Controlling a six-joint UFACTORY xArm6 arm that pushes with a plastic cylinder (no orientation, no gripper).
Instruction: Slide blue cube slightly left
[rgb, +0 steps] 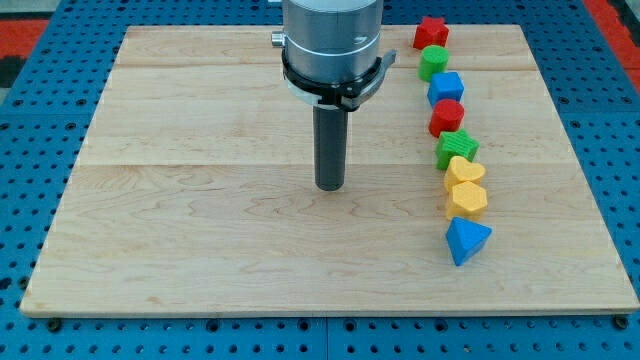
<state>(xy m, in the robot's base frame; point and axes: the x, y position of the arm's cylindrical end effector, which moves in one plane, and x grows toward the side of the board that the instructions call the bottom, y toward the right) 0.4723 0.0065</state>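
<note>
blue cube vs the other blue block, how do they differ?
The blue cube is boxy; the blue triangular block is wedge-shaped, pointing toward the view's bottom. The cube is third from the top of the column, between a green block and a red block; the triangular block ends the column. Both share the same blue.

A robotics lab bench, by the look of it: a pale wooden worktop (200, 250) lies on a blue perforated base (600, 100), a grey machined arm housing (330, 40) hangs at the far side, and small plastic blocks (455, 130) line the right.

blue cube (446, 88), pale wooden board (200, 230), seemingly dark rod (330, 150)
</note>
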